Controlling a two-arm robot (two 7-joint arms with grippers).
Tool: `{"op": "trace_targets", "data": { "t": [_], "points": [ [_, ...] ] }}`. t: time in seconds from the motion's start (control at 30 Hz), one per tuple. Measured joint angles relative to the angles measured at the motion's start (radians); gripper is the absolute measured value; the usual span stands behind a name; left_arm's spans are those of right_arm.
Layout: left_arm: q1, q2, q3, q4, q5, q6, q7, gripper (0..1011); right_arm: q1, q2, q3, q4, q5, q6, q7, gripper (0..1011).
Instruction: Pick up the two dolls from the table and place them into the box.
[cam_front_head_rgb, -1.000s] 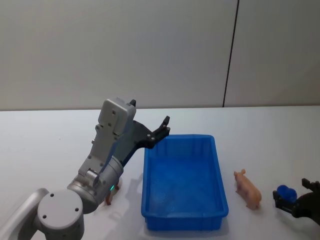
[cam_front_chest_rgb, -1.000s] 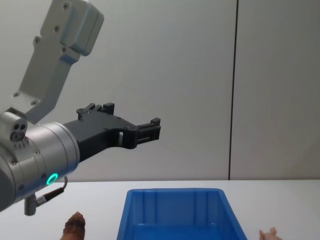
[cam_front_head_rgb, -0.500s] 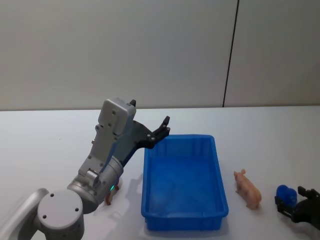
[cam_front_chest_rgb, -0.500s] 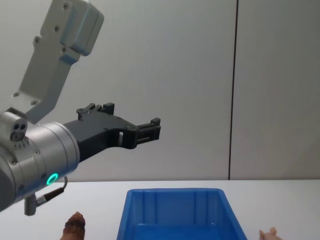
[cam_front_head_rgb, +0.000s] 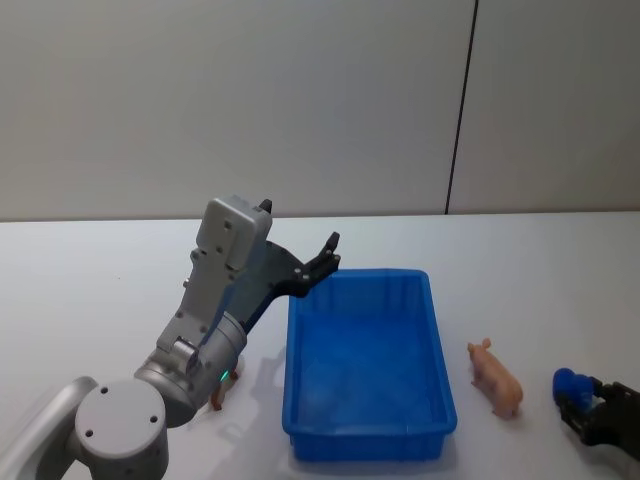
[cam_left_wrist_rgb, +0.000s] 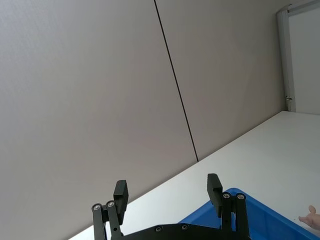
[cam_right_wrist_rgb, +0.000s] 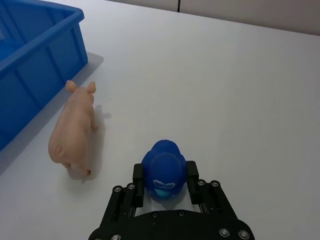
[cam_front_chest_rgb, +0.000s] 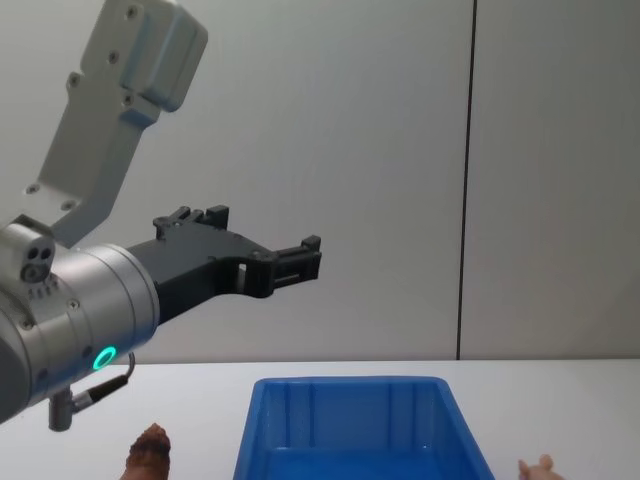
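Pick step, apparently: right gripper (cam_right_wrist_rgb: 164, 175) jaws pinch a blue toy (cam_right_wrist_rgb: 163, 161) on the surface (cam_right_wrist_rgb: 240, 90) beside the pink doll (cam_right_wrist_rgb: 74, 135). Left gripper (cam_left_wrist_rgb: 167, 192), jaws spread, hovers by the box (cam_front_head_rgb: 368, 445). Next likely calls for a lift over the rim.

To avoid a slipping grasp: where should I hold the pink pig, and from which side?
Grip the pink pig across its middle from above, closing on its two flanks: it stands on the table, long and narrow. The right gripper nearby is shut on a blue toy; the left gripper hangs near the box.
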Motion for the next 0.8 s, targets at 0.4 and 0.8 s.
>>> {"op": "trace_targets", "data": {
  "t": [0.4,0.8],
  "points": [
    [0.000,0.000,0.000,0.000,0.000,0.000,0.000,1001,0.008,-0.003,0.005,-0.034,0.006,-0.071,-0.004,413],
    [0.000,0.000,0.000,0.000,0.000,0.000,0.000,1001,0.050,-0.017,0.000,-0.094,-0.002,-0.126,0.050,340]
  ]
}}
